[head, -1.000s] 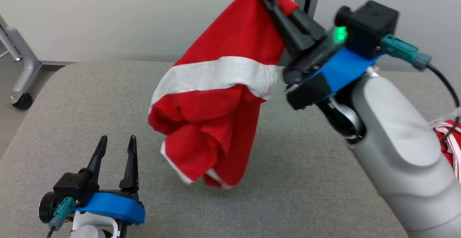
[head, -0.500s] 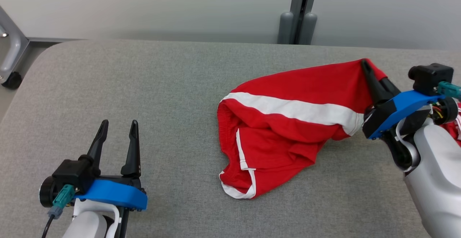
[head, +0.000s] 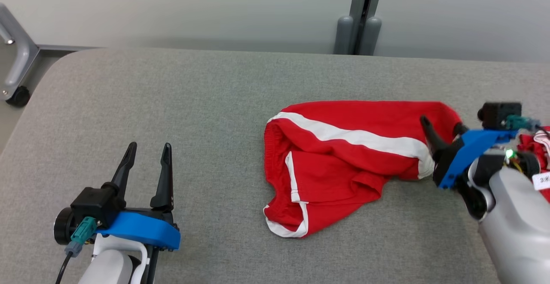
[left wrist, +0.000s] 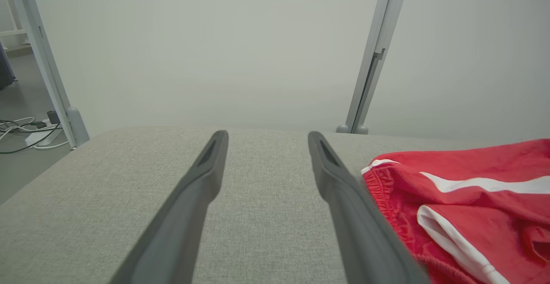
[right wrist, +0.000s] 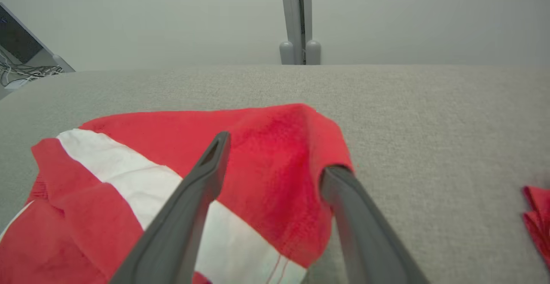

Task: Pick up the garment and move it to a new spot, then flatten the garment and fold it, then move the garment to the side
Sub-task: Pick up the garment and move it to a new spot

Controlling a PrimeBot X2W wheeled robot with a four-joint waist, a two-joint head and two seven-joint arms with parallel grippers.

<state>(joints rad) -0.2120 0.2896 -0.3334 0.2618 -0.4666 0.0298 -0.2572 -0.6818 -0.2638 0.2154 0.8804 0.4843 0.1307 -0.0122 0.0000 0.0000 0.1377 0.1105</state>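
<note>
Red garment [head: 343,159] lies crumpled centre-right on grey table [head: 193,103], prob. laid there for flattening. R gripper [head: 442,131] fingers apart, straddling its right corner, no grip. L gripper [head: 148,148] fingers apart, idle near-left, well clear.

Ahead of my left claw [head: 149,145] the counter [head: 172,95] lies bare across the frame's left half, an easy run. Centre right, the crumpled red garment [head: 343,159] blocks the way. My right claw [right wrist: 277,153], fingers spread, stands at its right end, a fold draped over one finger. More red cloth [head: 537,146] crowds the right edge, and a grey post [head: 359,26] rises at upper centre-right.
</note>
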